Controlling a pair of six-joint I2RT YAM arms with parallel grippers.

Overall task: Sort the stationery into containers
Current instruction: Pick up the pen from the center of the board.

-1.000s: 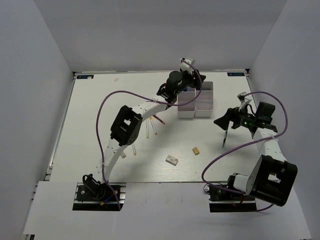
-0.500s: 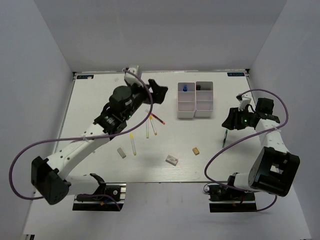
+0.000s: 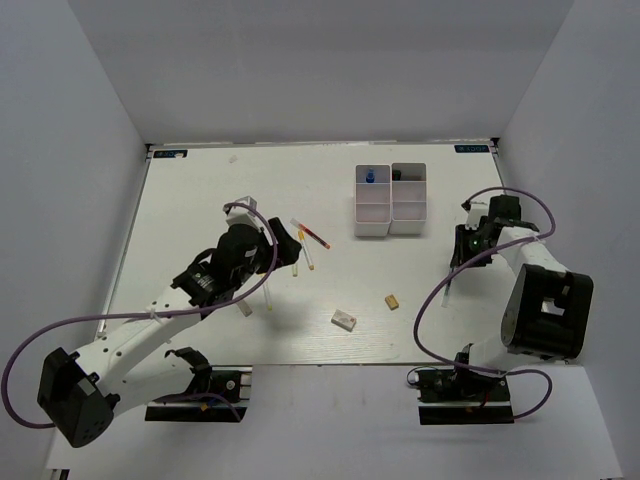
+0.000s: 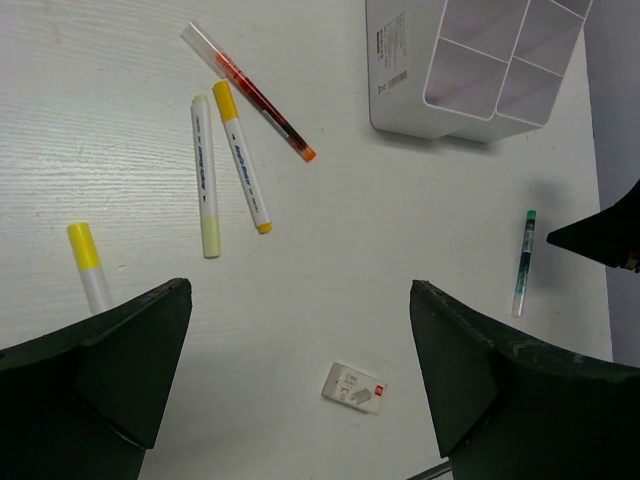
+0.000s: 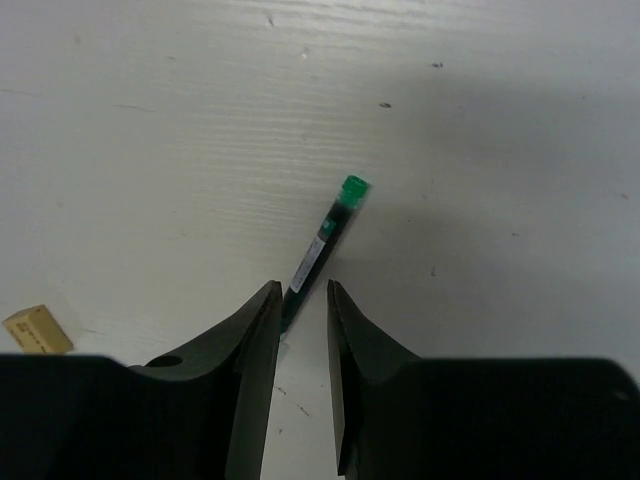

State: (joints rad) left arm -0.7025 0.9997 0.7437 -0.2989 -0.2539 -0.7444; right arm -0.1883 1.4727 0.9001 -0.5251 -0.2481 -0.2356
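Note:
The white containers stand at the back of the table, with a blue-capped bottle in one bin. A red pen, two yellow-and-white pens and a yellow-capped one lie loose beneath my left gripper, which hangs wide open and holds nothing. A white eraser lies below it. My right gripper is down at the table. Its jaws are narrowed just above the lower end of the green-black marker, with a gap still showing between them.
A tan eraser lies near the middle front and a grey eraser lies by the left arm. Purple cables loop off both arms. The table's right edge and side wall are close to the right gripper.
My left arm has pulled back from the containers to above the loose pens, and its jaws opened wide. My right gripper dropped to just above the green-black marker and its jaws narrowed.

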